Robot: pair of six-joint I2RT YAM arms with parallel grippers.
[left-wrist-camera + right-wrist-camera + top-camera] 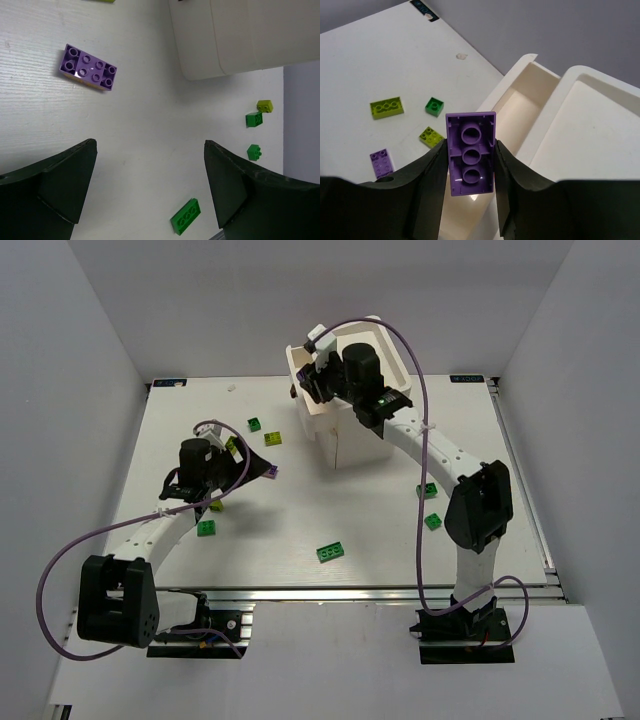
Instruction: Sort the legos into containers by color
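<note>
white worktop [300,520], grey walls | your right gripper [470,145] pinches a purple brick [470,162] by its long sides, long axis along the fingers; open drawer [510,82] at far edge lies just beyond and below | left gripper [150,145] spread wide, empty, loose purple brick [89,67] ahead-left | count: purple 2, dark green bricks [331,552] 5, yellow-green bricks [272,438] at least 3

On my overhead feed I see a white counter [300,530], faintly wood-grained up close, boxed in by plain pale grey panels: a left wall [60,390], a back wall [300,300] and a right wall [590,390]. A silver rail [350,592] runs along the counter's near edge. A small dark label [168,382] sits at its far left corner. The light is soft and even, and the shadows are weak.
</note>
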